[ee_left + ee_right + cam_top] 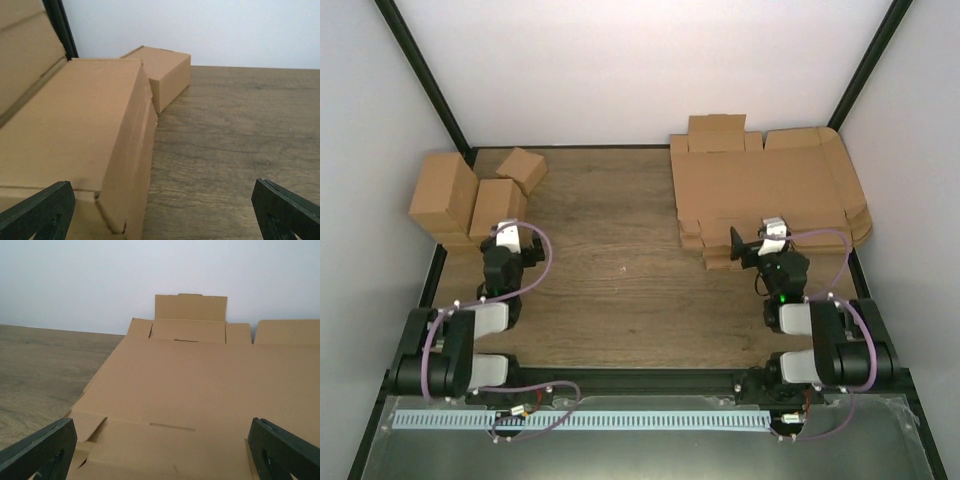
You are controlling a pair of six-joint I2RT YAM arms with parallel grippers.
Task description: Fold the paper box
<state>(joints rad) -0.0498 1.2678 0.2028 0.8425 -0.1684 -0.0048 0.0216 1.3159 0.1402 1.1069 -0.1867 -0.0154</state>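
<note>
Wood tabletop (pixel 620 290): right gripper (pixel 160 450) open, empty, at flat cardboard stack's (pixel 190 385) near edge; left gripper (pixel 160 210) open, empty, far left of it.

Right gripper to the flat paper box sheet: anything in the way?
Nothing visible. The open right gripper faces the near edge of the paper box, lying flat on top of the pile, with no object between them.
</note>
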